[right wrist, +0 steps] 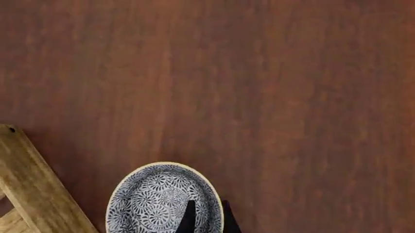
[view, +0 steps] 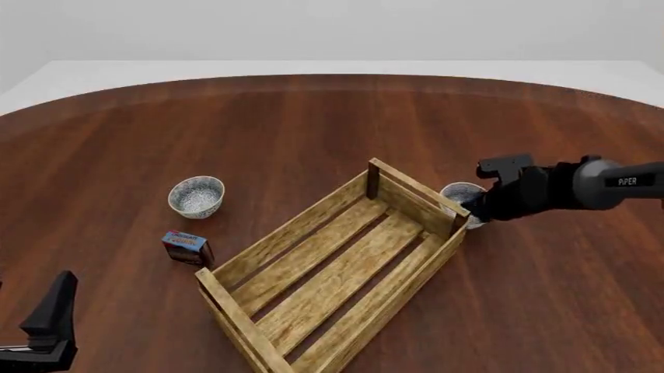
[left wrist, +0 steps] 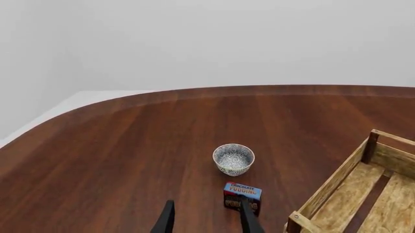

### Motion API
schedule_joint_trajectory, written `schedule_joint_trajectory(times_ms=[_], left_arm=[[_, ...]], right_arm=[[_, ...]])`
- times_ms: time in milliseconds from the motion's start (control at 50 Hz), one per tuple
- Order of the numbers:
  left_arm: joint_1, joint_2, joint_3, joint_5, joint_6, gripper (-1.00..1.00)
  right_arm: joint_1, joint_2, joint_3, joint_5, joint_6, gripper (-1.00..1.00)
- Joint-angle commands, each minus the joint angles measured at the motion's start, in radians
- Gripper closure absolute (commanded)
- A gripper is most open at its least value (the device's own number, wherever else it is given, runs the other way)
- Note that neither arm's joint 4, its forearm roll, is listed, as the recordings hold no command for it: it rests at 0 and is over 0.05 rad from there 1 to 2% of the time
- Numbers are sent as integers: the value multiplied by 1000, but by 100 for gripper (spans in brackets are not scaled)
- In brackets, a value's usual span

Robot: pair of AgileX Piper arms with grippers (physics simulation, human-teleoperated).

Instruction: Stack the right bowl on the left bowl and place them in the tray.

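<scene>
Left arm: the left gripper (view: 47,322) sits low at the near left edge of the front view, over bare table (view: 311,124), well apart from every object. In the left wrist view its two dark fingers (left wrist: 165,219) stand apart with nothing between them.

Left bowl (view: 196,196): upright on the table, left of the crate and well clear of it. Blue-grey patterned glaze, pale rim, nothing inside. It also shows in the left wrist view (left wrist: 233,158).

Chocolate pudding box (view: 186,247): a small blue-and-red carton, on the table just nearer the camera than the left bowl and apart from it, close to the crate's near left corner but not touching.

Tray (view: 311,268): a light-wood slatted crate with low sides and corner posts, lying diagonally at the table's centre, one end toward the near left and the other toward the far right. Nothing lies on its slats.

Right bowl (view: 458,193): upright on the table just beyond the tray's far right corner post, partly hidden behind it in the front view.

Right arm: the right gripper (view: 480,203) is at the right bowl. In the right wrist view its fingertips (right wrist: 190,218) straddle the bowl's rim (right wrist: 165,201), one inside and one outside, set close together; whether they actually pinch the rim cannot be told.
</scene>
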Motion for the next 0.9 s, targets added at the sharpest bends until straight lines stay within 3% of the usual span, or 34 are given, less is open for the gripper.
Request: schedule_joint_trajectory(times_ms=[20, 300, 740, 900], left_arm=[[-2, -1, 1, 1, 1, -100], [-1, 0, 3, -2, 2, -100], [1, -8, -4, 8, -2, -100], [5, -10, -6, 10, -1, -100]], right_arm=[[10, 12, 20, -12, 12, 100], [1, -31, 30, -10, 11, 100], [-57, -231, 36, 5, -56, 100], [-33, -327, 43, 12, -17, 100]])
